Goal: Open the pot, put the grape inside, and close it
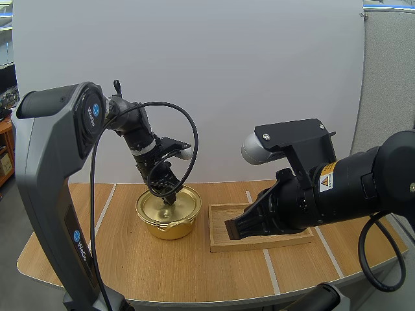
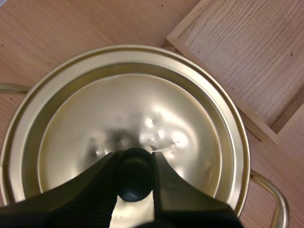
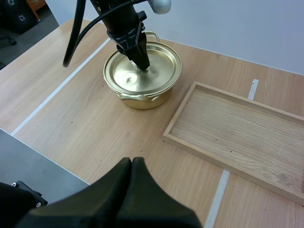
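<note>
A gold pot point(image 1: 170, 220) stands on the table with its lid point(image 2: 128, 118) seated on the rim. My left gripper point(image 2: 135, 159) reaches down onto the lid's centre, and its two fingers pinch the black knob point(image 2: 134, 180) between them. In the high view my left gripper point(image 1: 170, 196) is right over the middle of the pot. My right gripper point(image 1: 231, 228) hovers over the near left end of the wooden tray point(image 1: 259, 241), its fingers point(image 3: 132, 164) lying together as one dark wedge with nothing in them. From the right wrist, the pot point(image 3: 142, 92) sits left of the tray point(image 3: 237, 128).
The wooden tray point(image 2: 247, 57) lies just right of the pot with bare boards. Pale tape lines point(image 1: 104, 207) cross the wooden tabletop. The table's rounded front edge point(image 1: 194, 299) is close to the arm bases.
</note>
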Robot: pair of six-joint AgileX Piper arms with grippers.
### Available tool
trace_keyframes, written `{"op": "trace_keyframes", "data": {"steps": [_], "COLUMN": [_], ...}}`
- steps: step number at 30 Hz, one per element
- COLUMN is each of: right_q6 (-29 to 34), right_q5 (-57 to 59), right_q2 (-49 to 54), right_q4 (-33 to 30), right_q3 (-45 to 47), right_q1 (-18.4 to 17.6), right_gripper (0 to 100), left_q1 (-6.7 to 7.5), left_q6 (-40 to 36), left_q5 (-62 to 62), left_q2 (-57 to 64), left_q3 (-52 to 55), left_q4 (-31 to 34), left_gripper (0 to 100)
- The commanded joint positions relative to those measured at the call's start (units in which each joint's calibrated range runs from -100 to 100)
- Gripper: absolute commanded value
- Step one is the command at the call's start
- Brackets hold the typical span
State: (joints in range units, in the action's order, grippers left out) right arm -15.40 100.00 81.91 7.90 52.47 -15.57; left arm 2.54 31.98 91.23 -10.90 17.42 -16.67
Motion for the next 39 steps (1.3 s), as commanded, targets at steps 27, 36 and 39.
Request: {"op": "trace_keyframes", "data": {"steps": [27, 36, 39], "right_q6": [-0.6, -0.6, -0.6], "right_q5": [0.0, 0.0, 0.0], "right_q2": [0.5, 0.5, 0.5], "right_q4": [0.0, 0.0, 0.0], "right_q3": [0.1, 0.1, 0.1], "right_q1": [0.2, 0.2, 0.2], "right_gripper": [0, 0, 0], "left_q1": [0.18, 0.18, 0.18], "left_q6": [-1.8, -3.2, -4.2], "left_q5": [8.8, 8.8, 8.8], "left_q2": [7.7, 18.4, 22.2], "left_q3": [-8.4, -9.2, -9.2], "left_q4": [3.2, 4.2, 4.7], "left_gripper": [100, 100, 100]}}
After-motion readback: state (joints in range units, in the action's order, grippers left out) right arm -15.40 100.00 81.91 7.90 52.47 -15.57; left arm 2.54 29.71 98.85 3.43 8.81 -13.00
